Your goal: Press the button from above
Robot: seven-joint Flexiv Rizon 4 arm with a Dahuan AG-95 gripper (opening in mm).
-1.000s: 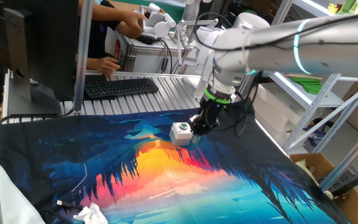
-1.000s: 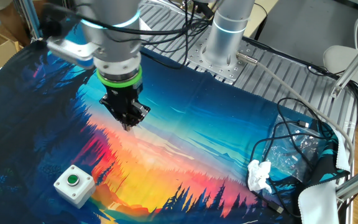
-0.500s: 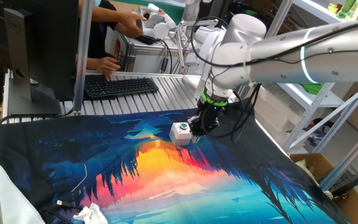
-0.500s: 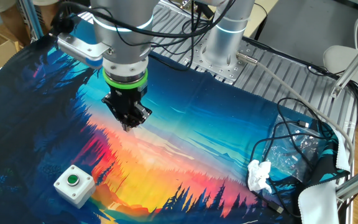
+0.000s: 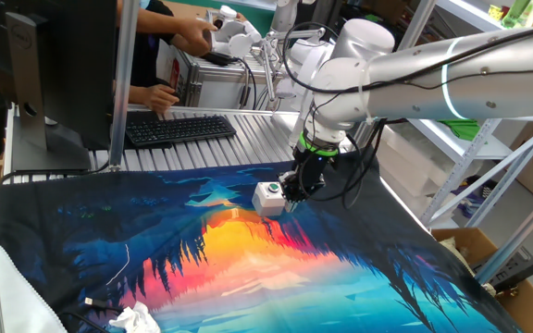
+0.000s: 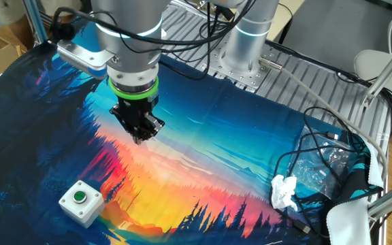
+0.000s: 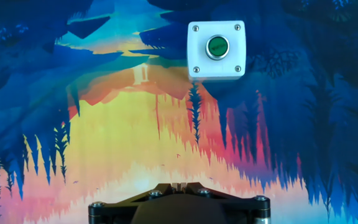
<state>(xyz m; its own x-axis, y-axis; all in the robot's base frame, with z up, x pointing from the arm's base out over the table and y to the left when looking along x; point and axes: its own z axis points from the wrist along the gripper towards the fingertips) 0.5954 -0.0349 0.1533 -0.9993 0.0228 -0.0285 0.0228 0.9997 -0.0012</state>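
The button [image 7: 217,48] is a small white box with a round green cap, standing upright on the colourful forest-print mat [image 6: 203,177]. It shows in one fixed view [image 5: 268,195] and near the mat's front left in the other fixed view [image 6: 80,199]. My gripper [image 6: 139,136] points down and hovers above the mat, well away from the button and not over it. In one fixed view the gripper [image 5: 294,190] appears just right of the box. In the hand view the fingertips [image 7: 179,185] touch each other, shut and empty, with the button ahead and slightly right.
A keyboard [image 5: 179,129], a monitor [image 5: 26,83] and a person's hands [image 5: 155,92] are behind the mat. Crumpled white paper [image 6: 284,192], cables [image 6: 325,146] and a plastic bag lie at the mat's right side. The robot's base [image 6: 243,47] stands at the back.
The arm's upper joints have turned and the gripper has stayed in place at the same height. The button has not moved.
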